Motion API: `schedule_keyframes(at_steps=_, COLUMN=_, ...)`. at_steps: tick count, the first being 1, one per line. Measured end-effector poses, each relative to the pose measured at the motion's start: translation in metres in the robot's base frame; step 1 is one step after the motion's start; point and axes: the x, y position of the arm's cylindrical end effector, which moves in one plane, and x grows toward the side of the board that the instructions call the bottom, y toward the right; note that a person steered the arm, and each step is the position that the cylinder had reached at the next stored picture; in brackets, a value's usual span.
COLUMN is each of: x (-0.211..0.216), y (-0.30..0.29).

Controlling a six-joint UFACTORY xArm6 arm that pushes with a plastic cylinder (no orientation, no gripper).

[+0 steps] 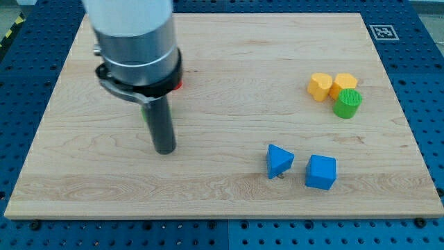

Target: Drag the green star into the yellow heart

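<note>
My tip point(165, 150) rests on the wooden board point(229, 55) at the view's left. A thin sliver of green point(144, 111) shows just left of the rod; the rest of that block is hidden behind the arm, so its shape cannot be made out. Two yellow blocks sit at the view's right, touching each other. The left one looks like the heart, and the right one looks many-sided. A green cylinder point(347, 103) touches the many-sided block's lower edge. The tip is far left of the yellow blocks.
A sliver of a red block point(180, 85) shows behind the arm's right side. A blue triangular block point(279, 160) and a blue cube point(321, 172) sit near the view's bottom, right of centre.
</note>
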Motion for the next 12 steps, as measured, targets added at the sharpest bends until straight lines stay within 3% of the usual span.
schedule_keyframes(at_steps=2, x=0.000, y=-0.006)
schedule_keyframes(at_steps=6, x=-0.007, y=-0.076)
schedule_keyframes(at_steps=8, x=-0.057, y=-0.056)
schedule_keyframes(at_steps=12, x=-0.059, y=0.043)
